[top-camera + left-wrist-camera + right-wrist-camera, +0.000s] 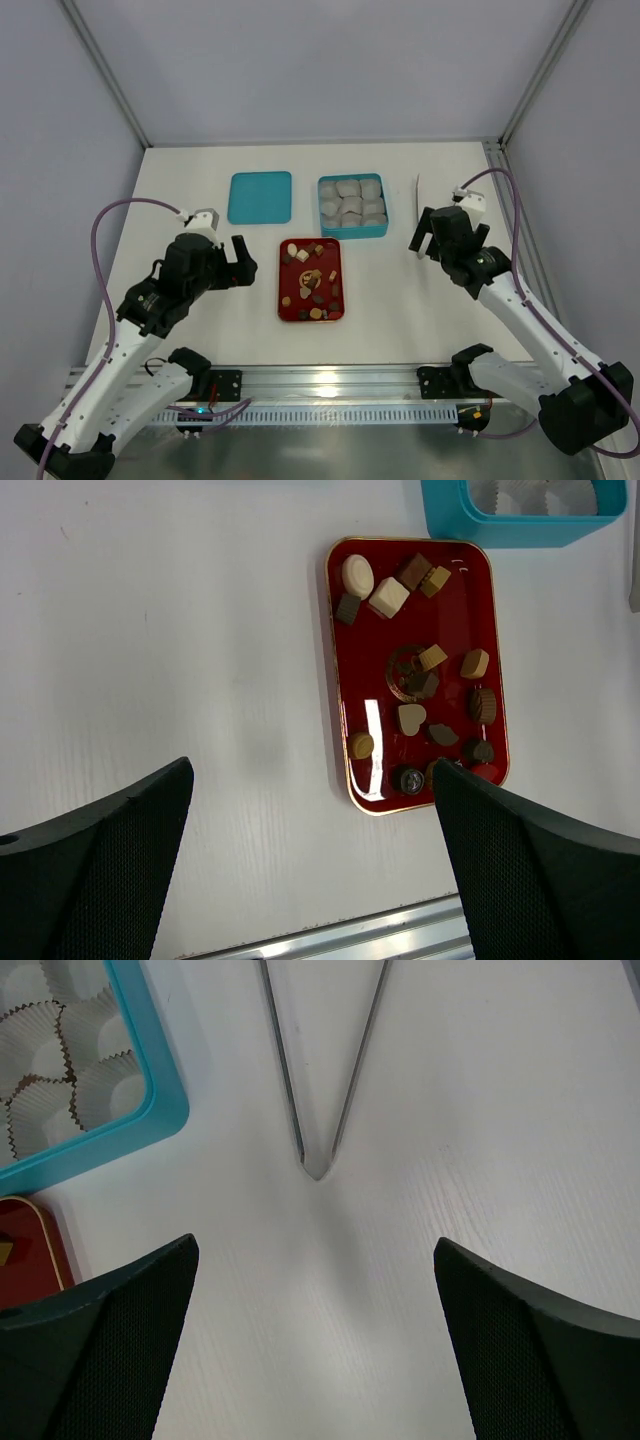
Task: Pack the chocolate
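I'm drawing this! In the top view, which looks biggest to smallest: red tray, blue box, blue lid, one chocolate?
1. red tray
2. blue box
3. blue lid, close to the box
4. one chocolate, smallest by far

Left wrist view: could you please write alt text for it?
A red tray of small brown and cream chocolates lies on a white table, seen between the black fingers of the open left gripper. A teal box corner shows beyond it.

The chocolate (358,575) is dark brown, light brown and cream, the tray (455,630) glossy red, the box (130,1137) teal, the pleated paper cups (60,1060) white.
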Robot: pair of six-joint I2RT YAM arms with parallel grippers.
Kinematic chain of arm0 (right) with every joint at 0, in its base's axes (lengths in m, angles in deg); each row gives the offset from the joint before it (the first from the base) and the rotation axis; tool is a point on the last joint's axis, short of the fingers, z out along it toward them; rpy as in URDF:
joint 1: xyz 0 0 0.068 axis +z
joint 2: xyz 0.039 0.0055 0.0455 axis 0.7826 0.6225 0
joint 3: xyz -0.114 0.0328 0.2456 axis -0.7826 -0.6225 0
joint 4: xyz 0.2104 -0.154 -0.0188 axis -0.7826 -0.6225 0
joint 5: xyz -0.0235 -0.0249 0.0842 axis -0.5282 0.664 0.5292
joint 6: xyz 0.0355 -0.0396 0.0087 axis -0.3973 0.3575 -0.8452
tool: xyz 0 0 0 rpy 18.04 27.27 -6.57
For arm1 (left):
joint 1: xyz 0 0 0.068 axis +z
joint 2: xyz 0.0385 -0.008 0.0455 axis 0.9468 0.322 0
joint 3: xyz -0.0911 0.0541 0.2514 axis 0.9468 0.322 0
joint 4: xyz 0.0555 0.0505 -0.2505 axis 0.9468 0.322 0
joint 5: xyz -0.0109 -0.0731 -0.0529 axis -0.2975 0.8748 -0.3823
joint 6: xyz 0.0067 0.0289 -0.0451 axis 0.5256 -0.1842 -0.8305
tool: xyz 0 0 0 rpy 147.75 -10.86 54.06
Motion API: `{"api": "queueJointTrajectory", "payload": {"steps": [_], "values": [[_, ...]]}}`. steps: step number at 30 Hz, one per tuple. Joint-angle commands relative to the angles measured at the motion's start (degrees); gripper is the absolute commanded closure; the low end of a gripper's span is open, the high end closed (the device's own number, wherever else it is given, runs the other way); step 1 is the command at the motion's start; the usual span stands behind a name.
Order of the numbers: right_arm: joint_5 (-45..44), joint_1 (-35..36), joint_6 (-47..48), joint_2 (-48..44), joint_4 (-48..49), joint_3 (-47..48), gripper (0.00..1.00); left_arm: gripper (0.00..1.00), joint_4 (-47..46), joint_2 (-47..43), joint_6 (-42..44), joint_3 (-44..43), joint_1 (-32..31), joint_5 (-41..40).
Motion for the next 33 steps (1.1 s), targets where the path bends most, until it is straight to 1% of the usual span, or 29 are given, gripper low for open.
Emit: {"api": "queueJointTrajectory", "payload": {"steps": [1, 6, 10, 14, 18, 24, 29, 33], "values": [[1.5, -0.5, 0.8, -0.6, 2.9, 1.8, 0.00, 0.00, -1.4, 0.0, 0.5, -0.1, -0.2, 0.7], [1.4, -1.4, 2.2, 0.5, 2.3, 2.6, 0.00, 0.00, -1.4, 0.4, 0.6, -0.1, -0.2, 1.0], [5.8, -4.8, 3.8, 3.2, 2.9, 3.9, 0.00, 0.00, -1.4, 0.5, 0.6, -0.1, -0.2, 1.0], [7.9, -7.9, 5.6, 7.8, 4.4, 5.9, 0.00, 0.00, -1.4, 0.6, 0.7, -0.1, -0.2, 1.0], [9.4, -11.2, 6.7, 15.9, 5.6, 9.0, 0.00, 0.00, -1.4, 0.9, 0.7, -0.1, -0.2, 1.5], [11.2, -14.3, 8.3, 24.6, 6.3, 14.0, 0.00, 0.00, -1.5, 0.9, 0.9, -0.1, -0.2, 2.2], [12.3, -14.3, 9.1, 32.8, 6.9, 18.2, 0.00, 0.00, -1.5, 0.9, 1.0, -0.1, -0.2, 2.4], [13.0, -14.6, 8.9, 37.1, 7.7, 19.9, 0.00, 0.00, -1.6, 1.0, 0.9, 0.0, -0.2, 2.3]]}}
